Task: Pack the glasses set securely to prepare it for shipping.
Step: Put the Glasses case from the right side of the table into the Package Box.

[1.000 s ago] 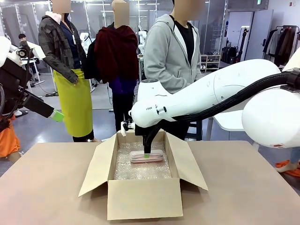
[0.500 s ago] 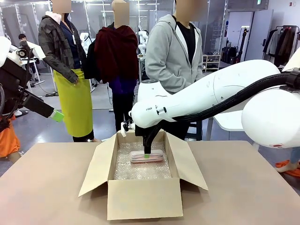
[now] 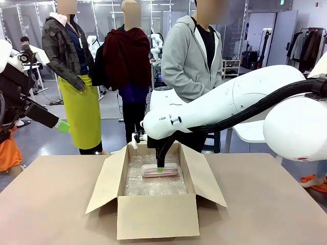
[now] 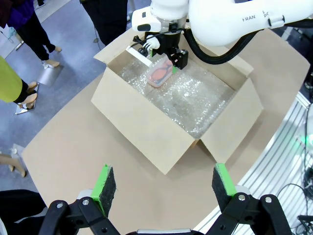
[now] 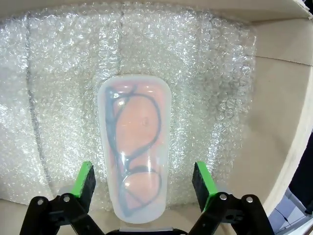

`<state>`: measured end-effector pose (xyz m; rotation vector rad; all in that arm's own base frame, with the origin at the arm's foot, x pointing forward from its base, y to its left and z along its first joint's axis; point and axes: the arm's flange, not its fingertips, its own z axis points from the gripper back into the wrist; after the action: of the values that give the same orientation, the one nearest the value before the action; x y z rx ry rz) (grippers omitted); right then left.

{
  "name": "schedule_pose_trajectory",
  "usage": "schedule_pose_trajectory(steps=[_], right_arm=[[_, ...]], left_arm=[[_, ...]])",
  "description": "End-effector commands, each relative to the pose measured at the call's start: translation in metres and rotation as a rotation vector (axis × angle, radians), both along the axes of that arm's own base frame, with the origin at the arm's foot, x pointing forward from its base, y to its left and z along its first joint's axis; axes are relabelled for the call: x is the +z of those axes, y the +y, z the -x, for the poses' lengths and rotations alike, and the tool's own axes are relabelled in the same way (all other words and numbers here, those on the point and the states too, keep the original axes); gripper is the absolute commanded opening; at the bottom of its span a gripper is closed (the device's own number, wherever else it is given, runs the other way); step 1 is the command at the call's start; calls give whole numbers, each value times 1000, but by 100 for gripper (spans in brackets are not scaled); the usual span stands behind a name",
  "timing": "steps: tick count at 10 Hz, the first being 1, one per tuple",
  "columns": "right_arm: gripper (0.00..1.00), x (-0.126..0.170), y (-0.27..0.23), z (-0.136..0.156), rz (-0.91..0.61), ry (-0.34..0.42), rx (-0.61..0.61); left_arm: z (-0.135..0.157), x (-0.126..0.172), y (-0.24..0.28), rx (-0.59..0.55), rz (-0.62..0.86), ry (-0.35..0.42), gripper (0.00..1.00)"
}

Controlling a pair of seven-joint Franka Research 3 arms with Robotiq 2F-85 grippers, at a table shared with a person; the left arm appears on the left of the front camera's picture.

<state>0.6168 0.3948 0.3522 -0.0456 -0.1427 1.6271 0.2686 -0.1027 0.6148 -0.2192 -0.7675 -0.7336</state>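
A pale pink glasses case (image 5: 134, 147) lies flat on bubble wrap (image 5: 210, 73) inside an open cardboard box (image 3: 153, 217) on the counter (image 3: 51, 204). The right claw (image 5: 144, 171) straddles it, spread wide and gripping nothing. The left claw (image 4: 160, 183) hovers open, well apart. Placement looks done; the next move calls for a straight lift clear.

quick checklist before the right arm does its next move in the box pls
1. Pink case lying flat on the bubble wrap: ok
2. Right fingers open, one on each side of the case: ok
3. Right fingers apart from the case's sides: ok
4. Left fingers open, held away from the box: ok
5. Box flaps folded out, top open: ok
6. No hand of the person inside the box: ok
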Motion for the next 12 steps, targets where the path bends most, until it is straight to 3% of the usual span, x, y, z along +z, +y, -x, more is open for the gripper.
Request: schedule_pose_trajectory(steps=[1,4,7,12], right_arm=[[100,0,0,0,0,0,0],[100,56,-8,32,7,-48,-40],[100,87,-37,51,-9,-80,-116],[100,144,-138,122,-162,-162,-370]], left_arm=[[0,1,1,-5,2,-4,100],[0,1,1,-5,2,-4,100],[0,1,1,-5,2,-4,100],[0,1,1,-5,2,-4,100]])
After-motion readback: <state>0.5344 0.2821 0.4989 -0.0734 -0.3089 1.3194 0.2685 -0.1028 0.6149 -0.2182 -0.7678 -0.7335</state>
